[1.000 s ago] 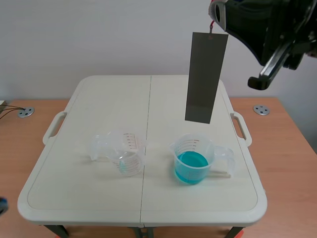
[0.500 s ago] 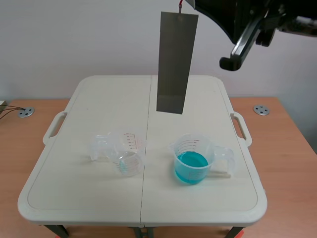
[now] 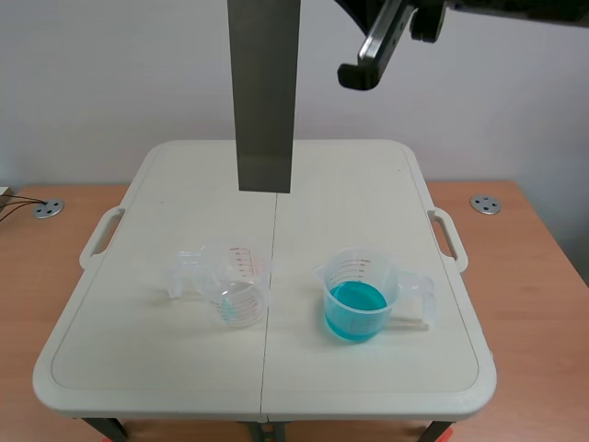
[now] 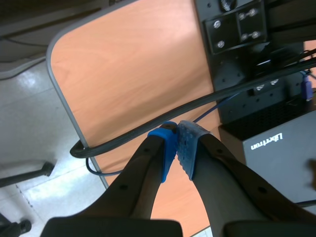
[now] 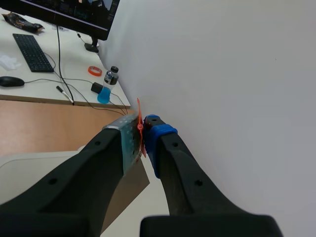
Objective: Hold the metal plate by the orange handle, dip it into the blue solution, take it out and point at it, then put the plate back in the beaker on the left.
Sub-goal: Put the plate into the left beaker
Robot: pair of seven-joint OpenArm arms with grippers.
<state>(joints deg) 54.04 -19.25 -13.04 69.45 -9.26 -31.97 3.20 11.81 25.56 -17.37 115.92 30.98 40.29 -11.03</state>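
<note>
- Pinches the thin orange handle point(image 5: 138, 118) in the right gripper point(image 5: 143, 133), soft dotted pads pressed on it from both sides.
- Hangs the metal plate point(image 3: 264, 92) straight down under that gripper: flat, long, rectangular, dull dark grey, top end cut off by the scene view's edge, lower end high above the table point(image 3: 147, 350).
- Carries the right arm point(image 3: 386, 41) raised, just beside the plate's upper part.
- Presses the left gripper point(image 4: 177, 140) shut on nothing, blue pads together, low over the edge of a wooden desk point(image 4: 128, 74).
- Meets a thick black cable point(image 4: 123, 134) crossing just ahead of those fingertips, a grey lettered box point(image 4: 281, 153) beside them, a black bolted bracket point(image 4: 237, 29) farther ahead.
- Shows, well below the held plate and apart from it, a clear beaker point(image 3: 227, 281) of thin plastic with spout, handle and printed scale.
- Shows beside that a second beaker point(image 3: 361, 295) of the same make, holding the blue solution point(image 3: 354, 311); both upright on the pale, smooth, round-cornered table.
- Passes a plain white wall point(image 5: 222, 74) just beside the right gripper.
- Looks far ahead of it to a bottle point(image 5: 107, 85) of blue liquid, an orange tape ring point(image 5: 95, 70), a mouse point(image 5: 11, 81), a keyboard point(image 5: 30, 52) and a monitor point(image 5: 64, 12).
</note>
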